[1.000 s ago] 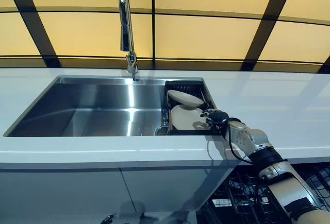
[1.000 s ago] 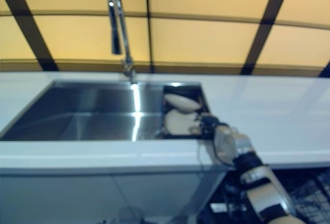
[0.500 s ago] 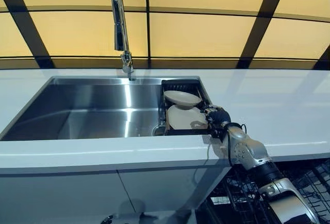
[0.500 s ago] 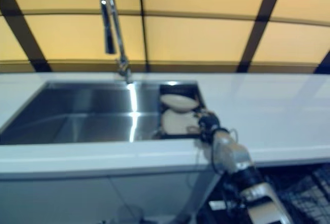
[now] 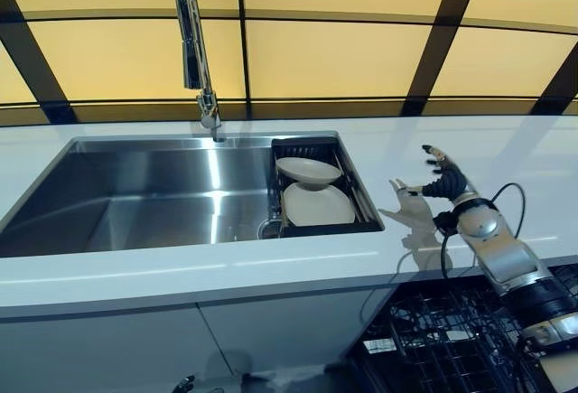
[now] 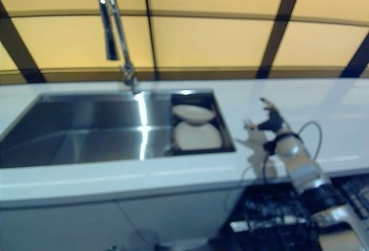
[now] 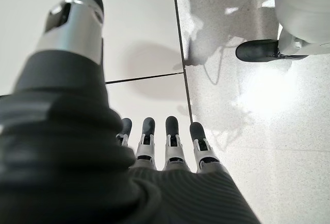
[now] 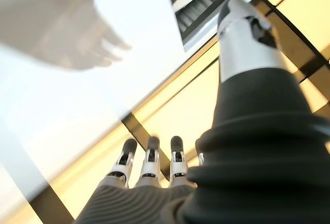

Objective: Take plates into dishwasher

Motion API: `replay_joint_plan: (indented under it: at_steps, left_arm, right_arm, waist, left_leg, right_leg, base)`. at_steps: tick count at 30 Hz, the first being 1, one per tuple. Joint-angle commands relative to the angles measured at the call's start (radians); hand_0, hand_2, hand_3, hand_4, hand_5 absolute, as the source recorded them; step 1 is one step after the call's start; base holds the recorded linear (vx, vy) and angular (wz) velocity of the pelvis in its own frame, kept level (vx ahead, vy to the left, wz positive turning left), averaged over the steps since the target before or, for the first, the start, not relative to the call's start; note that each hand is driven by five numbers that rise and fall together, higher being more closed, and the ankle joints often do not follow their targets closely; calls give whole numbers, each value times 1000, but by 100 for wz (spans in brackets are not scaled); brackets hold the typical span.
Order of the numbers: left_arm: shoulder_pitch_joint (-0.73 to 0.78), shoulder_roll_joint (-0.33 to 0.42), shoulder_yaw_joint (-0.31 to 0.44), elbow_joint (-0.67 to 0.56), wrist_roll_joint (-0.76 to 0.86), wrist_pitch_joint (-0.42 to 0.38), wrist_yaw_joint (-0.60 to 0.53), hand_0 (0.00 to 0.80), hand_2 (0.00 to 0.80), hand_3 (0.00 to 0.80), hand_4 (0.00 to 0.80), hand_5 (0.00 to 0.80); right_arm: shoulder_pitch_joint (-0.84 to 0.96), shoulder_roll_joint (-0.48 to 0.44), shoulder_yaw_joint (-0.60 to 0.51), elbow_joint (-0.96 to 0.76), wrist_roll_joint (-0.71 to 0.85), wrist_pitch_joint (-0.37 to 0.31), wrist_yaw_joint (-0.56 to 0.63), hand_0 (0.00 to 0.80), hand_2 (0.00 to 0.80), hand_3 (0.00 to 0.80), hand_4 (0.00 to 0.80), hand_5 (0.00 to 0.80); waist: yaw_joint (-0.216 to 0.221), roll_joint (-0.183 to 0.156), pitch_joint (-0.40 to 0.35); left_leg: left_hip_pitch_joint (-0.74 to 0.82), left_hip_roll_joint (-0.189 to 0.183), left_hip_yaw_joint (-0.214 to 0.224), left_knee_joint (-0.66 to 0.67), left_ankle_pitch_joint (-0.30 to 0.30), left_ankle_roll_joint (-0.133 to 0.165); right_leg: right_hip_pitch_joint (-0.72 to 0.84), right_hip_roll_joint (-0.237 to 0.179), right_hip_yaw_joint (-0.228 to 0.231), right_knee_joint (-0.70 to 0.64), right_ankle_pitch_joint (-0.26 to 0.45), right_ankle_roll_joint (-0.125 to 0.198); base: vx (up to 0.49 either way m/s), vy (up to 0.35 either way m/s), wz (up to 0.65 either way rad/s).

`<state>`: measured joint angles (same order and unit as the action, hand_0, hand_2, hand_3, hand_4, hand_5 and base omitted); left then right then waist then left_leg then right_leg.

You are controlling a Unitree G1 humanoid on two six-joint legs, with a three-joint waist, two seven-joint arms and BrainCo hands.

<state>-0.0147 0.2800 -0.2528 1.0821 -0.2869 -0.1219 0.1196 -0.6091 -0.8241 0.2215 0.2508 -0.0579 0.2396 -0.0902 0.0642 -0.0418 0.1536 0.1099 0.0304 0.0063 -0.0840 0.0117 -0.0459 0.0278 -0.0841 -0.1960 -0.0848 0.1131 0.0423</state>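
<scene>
Two pale plates stand in a black rack (image 5: 361, 205) at the right end of the sink: a tilted one (image 5: 308, 169) behind and a flat round one (image 5: 318, 204) in front. My right hand (image 5: 442, 182) hovers over the white counter to the right of the rack, apart from the plates, open with fingers spread and nothing in it. Its own wrist view shows the straight fingers (image 8: 149, 163) and a corner of the rack (image 8: 206, 0). My left hand (image 7: 166, 140) hangs low, open, with straight fingers pointing at the floor.
A tall chrome faucet (image 5: 191, 45) rises behind the steel sink (image 5: 135, 203). The white counter (image 5: 515, 145) runs right of the sink. Below its front edge at the lower right sits the open dishwasher's dark wire basket (image 5: 438, 343).
My right hand has left the front plate in the rack and moved right and up over the counter, empty. The camera has also shifted, sliding the scene leftward.
</scene>
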Motion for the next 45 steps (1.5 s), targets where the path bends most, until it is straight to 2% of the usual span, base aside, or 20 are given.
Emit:
replay_joint_plan:
  at_steps: [1,4,9,14,20,27,45]
  left_arm:
    - [-37,44,-1,-2,48,-7,-8,0,0,0,0,0]
    - [-30,55,-2,-19,61,6,-15,0,0,0,0,0]
    - [-30,69,-10,-31,72,14,-22,0,0,0,0,0]
    - [-32,78,-18,-42,77,18,-27,0,0,0,0,0]
    - [-41,75,-32,-50,73,25,-26,0,0,0,0,0]
    - [-49,75,-38,-63,55,30,-23,0,0,0,0,0]
    - [-25,96,-17,-61,30,25,-22,0,0,0,0,0]
  right_arm:
    - [-137,-81,62,-37,-119,-72,23,0,0,0,0,0]
    - [-191,-134,106,-20,-192,-93,53,0,0,0,0,0]
    - [-262,-175,174,-9,-210,-97,99,0,0,0,0,0]
    - [-327,-175,236,19,-213,-110,125,0,0,0,0,0]
    - [-395,-133,293,79,-204,-94,170,0,0,0,0,0]
    - [-427,-71,312,158,-190,-70,164,0,0,0,0,0]
    - [-426,-13,314,322,-186,-50,88,0,0,0,0,0]
  waist:
    - [18,-53,-27]
    - [27,-62,-29]
    - [36,-74,-30]
    - [46,-82,-30]
    - [62,-83,-26]
    - [92,-73,-7]
    - [148,-24,15]
  left_leg:
    - [-48,-21,39,14,15,26]
    - [-49,-21,33,14,14,26]
    - [-53,-19,26,14,14,27]
    - [-55,-17,20,15,14,26]
    - [-56,-19,11,18,15,26]
    - [-63,-26,-16,25,19,28]
    - [-76,-44,-80,26,36,38]
  right_leg:
    - [31,-43,19,30,-20,60]
    - [32,-40,19,29,-21,60]
    - [30,-36,17,29,-21,61]
    - [29,-35,14,32,-22,61]
    - [33,-40,5,38,-26,59]
    - [36,-53,-12,58,-35,59]
    - [34,-103,-56,105,-45,77]
  base:
    - [31,-12,0]
    - [13,-7,0]
    - [5,-14,0]
    - [0,0,0]
    - [0,0,0]
    - [9,11,4]
    - [17,34,16]
